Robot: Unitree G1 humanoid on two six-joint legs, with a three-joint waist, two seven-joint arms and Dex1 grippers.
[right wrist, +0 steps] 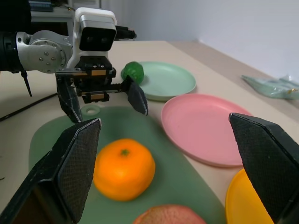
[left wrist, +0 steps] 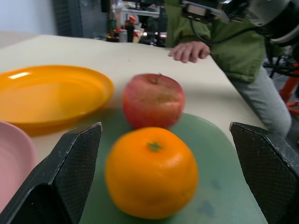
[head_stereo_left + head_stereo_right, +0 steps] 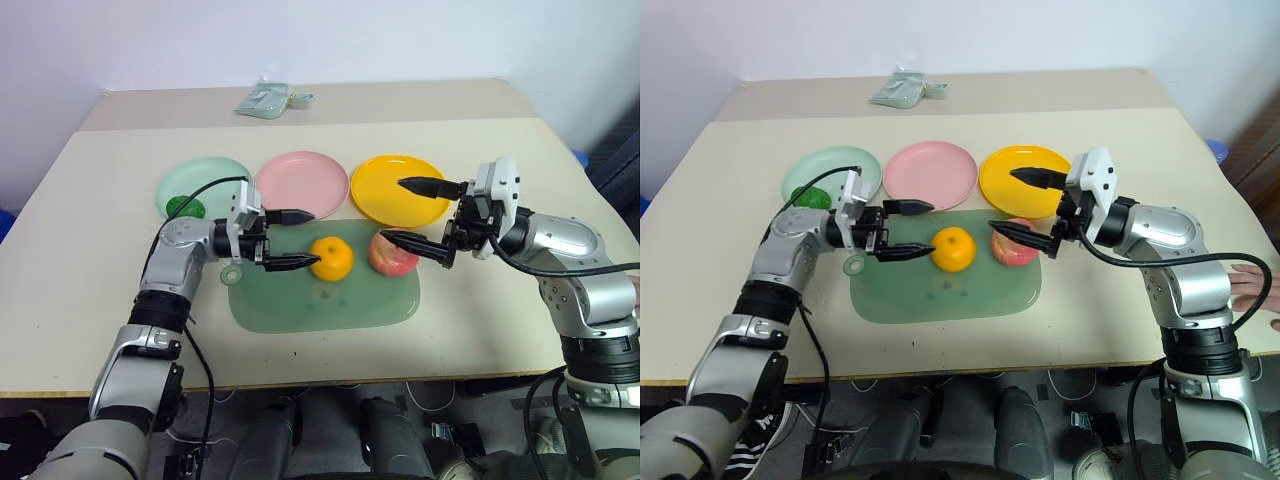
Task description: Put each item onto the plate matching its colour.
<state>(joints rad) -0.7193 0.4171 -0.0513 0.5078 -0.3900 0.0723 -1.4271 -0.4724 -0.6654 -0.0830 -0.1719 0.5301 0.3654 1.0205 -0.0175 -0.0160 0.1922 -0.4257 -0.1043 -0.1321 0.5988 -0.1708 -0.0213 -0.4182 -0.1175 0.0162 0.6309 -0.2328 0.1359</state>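
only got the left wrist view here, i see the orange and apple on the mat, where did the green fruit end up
Observer: The green fruit already sits on the mint green plate, near its front edge.
Operator: ok and is the right gripper holding anything
Observer: No. The right gripper is open and empty, one finger over the yellow plate, the other beside the apple.
Operator: anything on the pink plate, i only see its edge
Observer: The pink plate is bare. It lies between the mint green and yellow plates.
Operator: how far is my left gripper from the orange
Observer: The left gripper is open and level, its fingertips just short of the orange, not yet around it.
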